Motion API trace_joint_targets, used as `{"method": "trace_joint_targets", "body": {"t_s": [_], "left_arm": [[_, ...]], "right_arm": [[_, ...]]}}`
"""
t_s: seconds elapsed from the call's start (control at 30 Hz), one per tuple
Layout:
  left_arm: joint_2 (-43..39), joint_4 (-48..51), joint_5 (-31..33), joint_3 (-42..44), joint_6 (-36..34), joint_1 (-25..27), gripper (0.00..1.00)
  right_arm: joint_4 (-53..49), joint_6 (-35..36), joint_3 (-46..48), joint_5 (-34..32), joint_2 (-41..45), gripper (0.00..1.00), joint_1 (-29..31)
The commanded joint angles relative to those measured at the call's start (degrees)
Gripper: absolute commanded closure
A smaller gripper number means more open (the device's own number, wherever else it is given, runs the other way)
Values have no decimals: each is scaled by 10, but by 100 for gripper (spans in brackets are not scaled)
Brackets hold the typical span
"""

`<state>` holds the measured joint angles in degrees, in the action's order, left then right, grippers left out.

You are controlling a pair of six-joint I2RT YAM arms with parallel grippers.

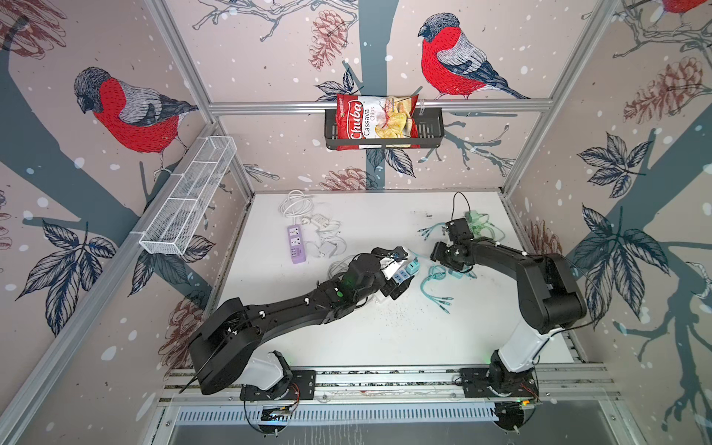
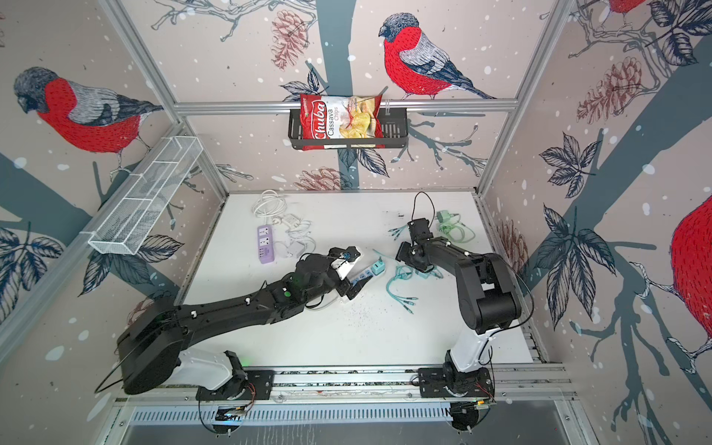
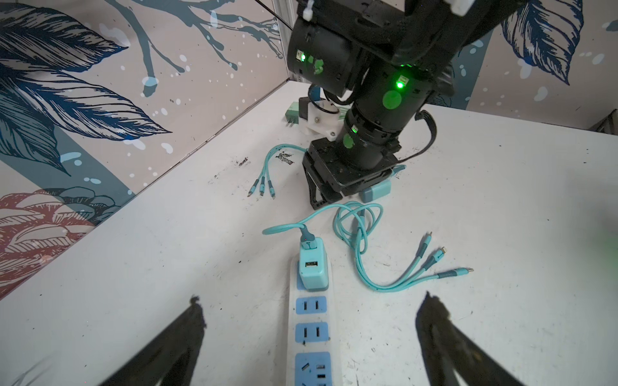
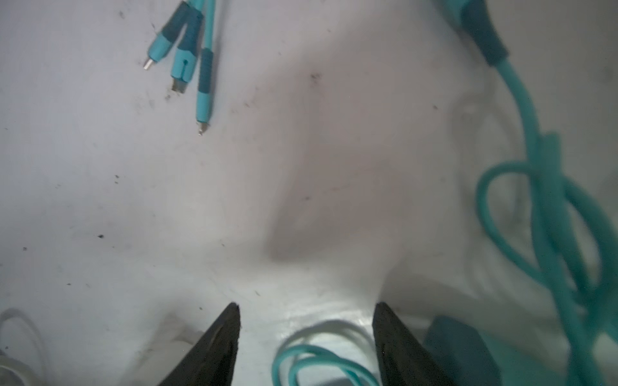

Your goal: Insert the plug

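Note:
A teal plug [image 3: 312,267] with a teal cable sits in the end socket of a white power strip [image 3: 311,337] with blue sockets; both show in the top views too, plug [image 1: 414,267] and strip [image 1: 400,275]. My left gripper [image 3: 311,297] is open, its fingers [image 3: 187,334] held well above the strip without touching it. My right gripper [image 4: 307,304] is open just above the table over loops of teal cable [image 4: 311,361]. A second teal charger [image 3: 376,194] lies beside its finger, outside the jaws.
A purple power strip [image 1: 296,244] and white chargers with cables [image 1: 319,231] lie at the back left. A green charger [image 1: 477,223] lies at the back right. Teal cable ends [image 1: 439,300] trail toward the front. A chip bag [image 1: 375,117] sits in a black wall basket.

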<state>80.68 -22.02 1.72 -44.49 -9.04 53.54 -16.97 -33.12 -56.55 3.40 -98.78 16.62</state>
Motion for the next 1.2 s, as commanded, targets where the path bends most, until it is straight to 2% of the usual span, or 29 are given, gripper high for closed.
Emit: {"method": "trace_joint_targets", "body": {"t_s": [0.0,0.27,0.47,0.57,0.73,0.87,1.17], "left_arm": [[-5,-12,6,0,-4,2,3],[9,-20,2,-9,-5,2,3],[21,-12,-4,-28,-15,5,3],[31,-20,-12,-33,-26,5,3],[49,-7,-16,-57,-42,10,3],[49,-7,-23,-65,-55,14,3],[139,-28,-88,-108,-128,70,3]], "right_arm": [[-29,3,29,-30,34,34,4],[-62,-31,145,-37,197,32,13],[-100,-41,136,-78,267,30,4],[-89,-36,121,-94,253,30,-14],[-100,-26,73,-130,179,30,-48],[-101,-30,74,-138,163,31,-65],[-95,-23,111,-103,173,32,-110]]}}
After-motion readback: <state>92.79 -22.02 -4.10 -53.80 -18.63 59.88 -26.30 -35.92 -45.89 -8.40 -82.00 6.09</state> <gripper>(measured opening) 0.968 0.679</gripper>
